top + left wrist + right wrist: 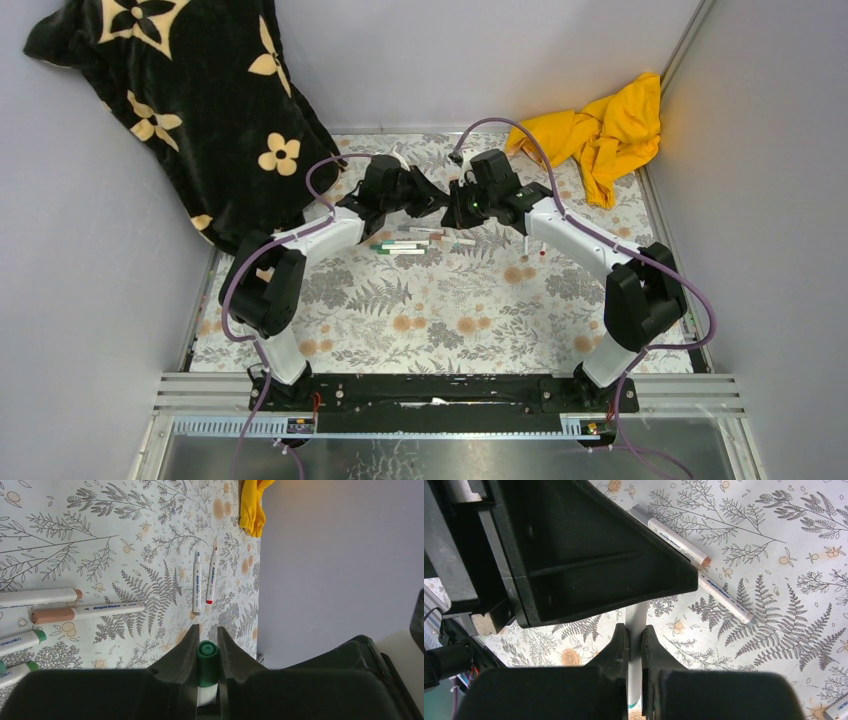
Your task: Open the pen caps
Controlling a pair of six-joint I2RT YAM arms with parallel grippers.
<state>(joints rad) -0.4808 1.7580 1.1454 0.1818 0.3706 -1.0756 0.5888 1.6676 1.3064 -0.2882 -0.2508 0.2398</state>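
Green cap (207,652) pinched in left gripper (207,631); right gripper (634,628) clamps barrel (637,614).

- Green cap (207,651): rounded top, seated on a white barrel (206,695), clamped between the fingers of the left end effector (207,632).
- Tan cap (52,615): long, fitted on its pen, lying flat on the surface (125,530).
- Brown end plug: short, on the pen just beside, parallel.
- Second green cap (40,635) and third green cap (31,666): fitted on pens, lying flat nearby.

Pens (404,246) lie on the table (400,320); blanket (200,100) far left; cloth (600,135) far right.
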